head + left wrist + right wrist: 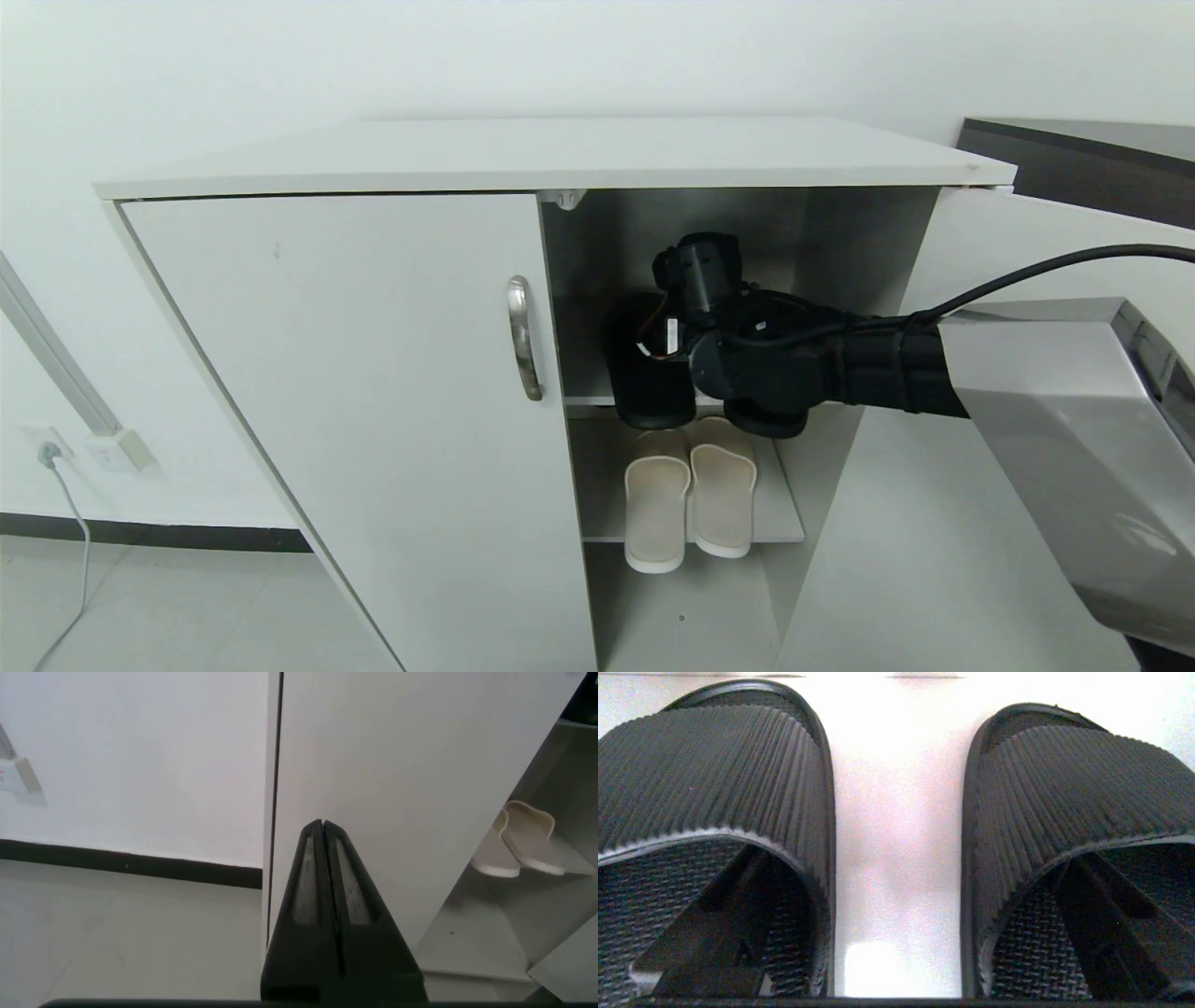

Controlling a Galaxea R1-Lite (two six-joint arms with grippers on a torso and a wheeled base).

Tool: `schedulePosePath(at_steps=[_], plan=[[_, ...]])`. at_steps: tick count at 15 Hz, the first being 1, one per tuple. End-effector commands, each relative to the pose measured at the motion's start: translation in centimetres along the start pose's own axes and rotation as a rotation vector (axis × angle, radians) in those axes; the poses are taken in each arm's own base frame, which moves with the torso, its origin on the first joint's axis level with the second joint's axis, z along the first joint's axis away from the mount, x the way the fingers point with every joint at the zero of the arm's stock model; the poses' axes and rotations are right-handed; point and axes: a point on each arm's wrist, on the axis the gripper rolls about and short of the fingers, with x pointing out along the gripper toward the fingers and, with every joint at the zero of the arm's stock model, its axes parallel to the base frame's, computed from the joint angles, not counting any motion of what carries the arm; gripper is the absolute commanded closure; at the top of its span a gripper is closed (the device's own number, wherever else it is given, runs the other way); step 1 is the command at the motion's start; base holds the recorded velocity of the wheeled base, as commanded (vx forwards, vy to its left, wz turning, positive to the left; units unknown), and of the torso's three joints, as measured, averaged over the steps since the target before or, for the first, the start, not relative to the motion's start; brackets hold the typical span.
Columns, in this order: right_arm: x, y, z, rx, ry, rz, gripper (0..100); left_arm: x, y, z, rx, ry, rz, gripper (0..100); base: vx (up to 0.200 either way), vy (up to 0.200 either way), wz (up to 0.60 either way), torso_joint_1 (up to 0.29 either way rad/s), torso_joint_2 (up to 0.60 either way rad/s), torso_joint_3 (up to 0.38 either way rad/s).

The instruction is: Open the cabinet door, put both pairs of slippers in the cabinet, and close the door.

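Two black slippers (pixel 646 387) overhang upper shelf (pixel 581 373) edge; white slippers (pixel 691 495) below.

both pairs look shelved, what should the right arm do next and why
Probably draw the right gripper straight back out: its fingers sit open inside the black slippers, which rest on the upper shelf, and the white slippers lie on the shelf below. Only the open door needs shutting.

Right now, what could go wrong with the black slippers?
The right end effector is hooked under the straps of the black ribbed rubber slippers; pulling back might drag them off the white upper shelf. Their heels overhang that shelf's edge, so the open white door might bump them when closing.
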Motion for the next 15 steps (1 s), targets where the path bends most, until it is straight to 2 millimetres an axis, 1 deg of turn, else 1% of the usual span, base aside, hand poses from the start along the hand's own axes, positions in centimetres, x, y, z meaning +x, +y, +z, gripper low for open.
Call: schedulePosePath(at_steps=[1,9,12,15], plan=[[-0.3,0.0,0.3,0.002,-0.004,0.003,0,0.0,0.0,0.0,-0.001,0.000,0.000,100,0.000,0.000,0.00,0.000,0.00,0.000],[-1.0,0.4,0.5,0.007,-0.013,0.021,0,0.0,0.0,0.0,-0.001,0.000,0.002,100,0.000,0.000,0.00,0.000,0.00,0.000],[-1.8,0.4,1.3,0.016,-0.027,0.032,0,0.0,0.0,0.0,-0.001,0.000,0.002,100,0.000,0.000,0.00,0.000,0.00,0.000],[-2.2,0.4,1.7,0.019,-0.034,0.035,0,0.0,0.0,0.0,-0.001,0.000,0.002,100,0.000,0.000,0.00,0.000,0.00,0.000]])
